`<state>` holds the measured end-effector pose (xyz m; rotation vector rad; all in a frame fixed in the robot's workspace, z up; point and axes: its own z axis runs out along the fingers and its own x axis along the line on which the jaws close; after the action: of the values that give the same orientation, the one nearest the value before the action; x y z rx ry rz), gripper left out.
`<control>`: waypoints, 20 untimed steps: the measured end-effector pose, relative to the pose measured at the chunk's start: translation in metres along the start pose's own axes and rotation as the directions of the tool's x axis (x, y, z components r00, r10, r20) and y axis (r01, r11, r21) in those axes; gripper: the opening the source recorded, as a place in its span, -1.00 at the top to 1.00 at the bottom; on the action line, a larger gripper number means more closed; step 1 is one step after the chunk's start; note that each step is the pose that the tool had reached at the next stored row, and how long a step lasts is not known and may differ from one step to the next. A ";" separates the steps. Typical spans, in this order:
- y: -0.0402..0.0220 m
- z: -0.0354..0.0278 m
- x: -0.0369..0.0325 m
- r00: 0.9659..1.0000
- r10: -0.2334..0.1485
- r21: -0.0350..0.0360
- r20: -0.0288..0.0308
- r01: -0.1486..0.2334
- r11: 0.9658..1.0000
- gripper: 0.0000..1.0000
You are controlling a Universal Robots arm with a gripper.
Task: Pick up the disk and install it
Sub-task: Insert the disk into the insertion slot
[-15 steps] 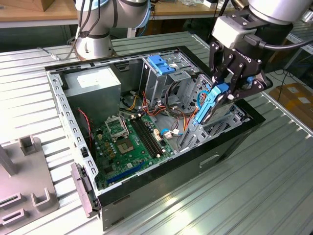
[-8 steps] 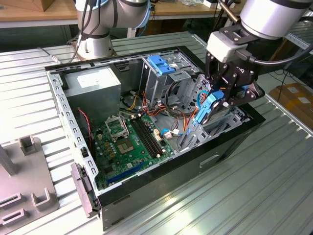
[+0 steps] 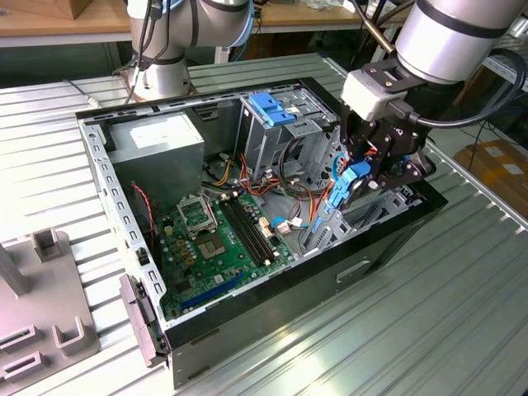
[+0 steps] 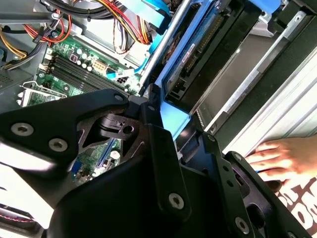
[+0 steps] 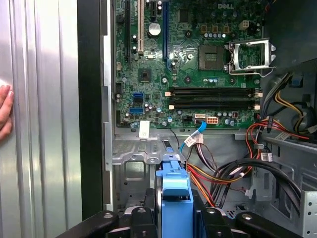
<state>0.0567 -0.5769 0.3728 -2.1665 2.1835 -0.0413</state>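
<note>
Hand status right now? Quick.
Robot hand: closed on the disk, over the open case.
Person's hand: resting on the table, holding nothing.

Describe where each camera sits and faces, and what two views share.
Exterior view: off the arm, looking down into the open black computer case; silver robot arm and gripper show.
First wrist view: on the arm, facing the green motherboard; gripper holds the blue-framed grey metal disk.
Second wrist view: on the arm, looking along the disk; gripper in front.
Both wrist views share a person's hand.
</note>
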 end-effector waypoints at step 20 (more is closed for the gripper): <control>-0.0115 0.0017 -0.0020 1.000 0.000 0.000 0.000 0.000 1.000 0.11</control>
<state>0.0683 -0.5750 0.3719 -2.1663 2.1835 -0.0412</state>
